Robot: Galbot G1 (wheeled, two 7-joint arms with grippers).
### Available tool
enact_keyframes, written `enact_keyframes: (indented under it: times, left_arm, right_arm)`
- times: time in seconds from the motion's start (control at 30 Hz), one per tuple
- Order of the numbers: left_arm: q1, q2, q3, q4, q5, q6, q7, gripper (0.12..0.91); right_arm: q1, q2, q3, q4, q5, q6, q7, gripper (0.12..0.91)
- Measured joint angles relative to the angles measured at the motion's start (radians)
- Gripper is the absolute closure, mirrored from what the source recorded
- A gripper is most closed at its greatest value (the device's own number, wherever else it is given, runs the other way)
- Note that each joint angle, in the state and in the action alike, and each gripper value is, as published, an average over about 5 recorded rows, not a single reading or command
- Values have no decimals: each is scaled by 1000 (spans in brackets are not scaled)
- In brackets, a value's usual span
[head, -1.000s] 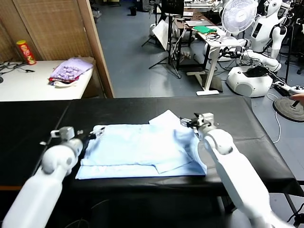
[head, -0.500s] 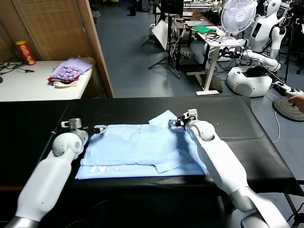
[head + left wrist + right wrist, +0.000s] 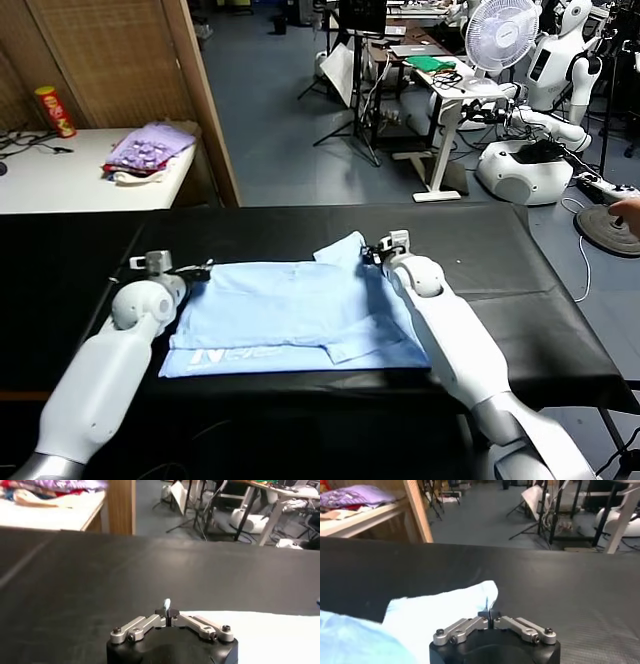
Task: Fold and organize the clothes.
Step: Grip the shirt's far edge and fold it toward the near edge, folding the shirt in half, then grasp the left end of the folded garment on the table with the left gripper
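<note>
A: How did the left hand (image 3: pixel 167 614) stand?

B: Clenched on the far left edge of the T-shirt (image 3: pixel 290 310); a sliver of pale cloth showed between its fingers.

A: And the right hand (image 3: pixel 489 616)?

B: Likewise pinched shut on a thin fold of the shirt's far right edge, beside the sleeve that jutted away from the robot.

A: Where did the shirt lie?

B: Spread flat on the black table (image 3: pixel 480 250), white lettering near its front left corner. A purple cloth pile (image 3: pixel 148 148) sat on a white side table (image 3: pixel 60 180) behind.
</note>
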Motion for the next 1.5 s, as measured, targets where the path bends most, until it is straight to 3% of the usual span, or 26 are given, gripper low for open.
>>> enact_keyframes:
  times: [0.27,0.5,0.8,0.9,1.0,1.13,1.27,1.37,1.5]
  left_arm:
    - [154,57,-63,-213,-1,-10,-11,898]
    - [334,85,-141,-398,2,-16,-31,898]
    - [534,69,-230,-504,63,-8,-24,898]
    - [571,63,-240,-516,80,2,-20,892]
    - [596,60,-252,-530,90,8,-17,810]
    - [611,65,-269,-549,94,10,-16,588]
    - [591,59,-271,-535,76,-3,-25,371]
    - [553,40,-258,-495,52,-10,-31,262]
    - [494,9,-232,-430,41,-13,-27,235]
  right_arm:
    - [-167,-125,48,296,75,-39,-2,902]
    - [-309,-219,89,525,117,-160,57,902]
    - [-423,-254,105,630,106,-258,61,898]
    - [-444,-256,112,649,104,-268,60,845]
    - [-462,-260,128,673,104,-268,59,708]
    - [-466,-255,159,686,94,-239,68,474]
    - [-443,-231,166,648,30,-195,86,292]
    - [-422,-205,159,590,-4,-181,96,241]
    - [-409,-169,155,513,-13,-172,105,229]
